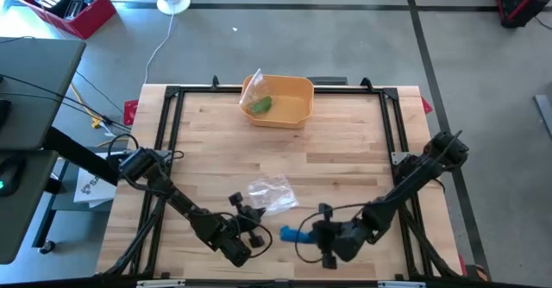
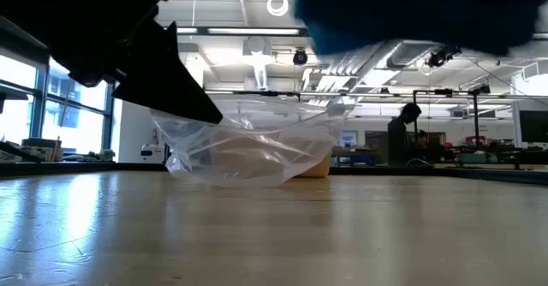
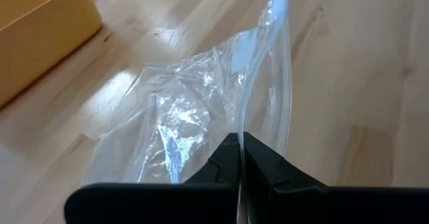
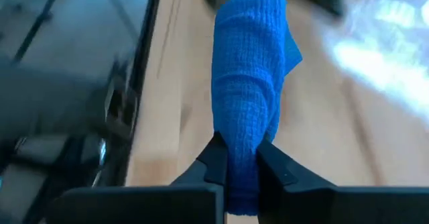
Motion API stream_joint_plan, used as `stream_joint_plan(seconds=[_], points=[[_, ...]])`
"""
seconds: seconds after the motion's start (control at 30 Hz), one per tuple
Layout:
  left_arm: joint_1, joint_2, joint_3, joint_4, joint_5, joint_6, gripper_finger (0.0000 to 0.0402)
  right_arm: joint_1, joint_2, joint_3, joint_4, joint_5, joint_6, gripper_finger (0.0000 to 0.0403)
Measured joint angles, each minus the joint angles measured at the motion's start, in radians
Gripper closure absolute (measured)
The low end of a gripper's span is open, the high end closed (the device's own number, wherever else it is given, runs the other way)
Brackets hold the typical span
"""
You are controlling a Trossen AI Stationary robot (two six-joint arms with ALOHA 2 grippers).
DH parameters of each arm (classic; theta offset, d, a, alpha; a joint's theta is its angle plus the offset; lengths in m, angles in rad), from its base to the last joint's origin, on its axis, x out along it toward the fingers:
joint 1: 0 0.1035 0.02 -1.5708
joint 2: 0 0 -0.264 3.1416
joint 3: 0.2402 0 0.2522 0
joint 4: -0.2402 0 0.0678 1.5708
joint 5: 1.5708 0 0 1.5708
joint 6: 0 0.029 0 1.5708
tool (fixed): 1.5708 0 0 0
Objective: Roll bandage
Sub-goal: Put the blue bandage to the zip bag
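The right claw point(image 4: 242, 158) is seen clamped on one end of the blue bandage point(image 4: 249, 83), which stands out ahead of its fingers as a compact, rolled-up bundle. In the high view the bandage point(image 1: 294, 234) is seen near the front edge of the surface point(image 1: 345, 150), reaching from the right claw point(image 1: 321, 236) toward the left arm.

The left claw point(image 3: 241, 158) is pressed together on the edge of a clear bag point(image 3: 194, 117); the rest of the bag lies on the surface ahead of it. From above, the bag point(image 1: 272, 193) lies just beyond both claws, and the left claw point(image 1: 254, 228) is close beside the bandage's free end.

Well beyond both claws, at the far edge, a yellow bin point(image 1: 280, 100) holds something green point(image 1: 261, 105).

The step in hand is judged to be the carrying of the rolled bandage to the bag: a grip has been made on one end, and the roll has been formed. The bandage looks wound rather than bunched.

For the next move, the rolled bandage would be put into the clear bag. The left claw would have to be kept on the bag for that, and the soft cloth kept rolled so that it is not slackened or dragged off the edge.
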Motion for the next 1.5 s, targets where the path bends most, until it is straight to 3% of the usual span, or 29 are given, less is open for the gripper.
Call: stream_joint_plan(seconds=[0.07, 0.23, 0.63, 0.83, 1.07, 1.17, 1.4, 1.5], points=[[0.000, 0.000, 0.014, 0.011, 0.004, -0.004, 0.0401, -0.021, 0.032, 0.044, -0.041, 0.038, -0.011, 0.0380], [0.000, -0.011, 0.064, 0.009, 0.030, -0.001, 0.0401, -0.083, 0.100, 0.083, -0.048, 0.013, -0.051, 0.0383], [-0.004, -0.059, 0.089, 0.010, 0.026, 0.074, 0.0401, -0.110, 0.113, 0.080, -0.180, 0.042, 0.178, 0.0381], [0.002, -0.060, 0.088, 0.070, 0.031, 0.126, 0.0401, -0.114, 0.113, 0.095, -0.093, 0.038, 0.125, 0.0381], [0.011, -0.059, 0.089, 0.163, 0.039, 0.204, 0.0401, -0.175, 0.112, 0.137, -0.073, 0.020, 0.231, 0.0374], [0.014, -0.059, 0.088, 0.163, 0.059, 0.204, 0.0401, -0.192, 0.111, 0.146, -0.076, 0.021, 0.216, 0.0352], [0.013, -0.059, 0.088, 0.133, 0.074, 0.157, 0.0401, -0.201, 0.111, 0.153, -0.075, 0.013, 0.196, 0.0245], [0.014, -0.059, 0.088, 0.092, 0.081, 0.094, 0.0401, -0.196, 0.110, 0.153, -0.067, -0.018, 0.210, 0.0220]])
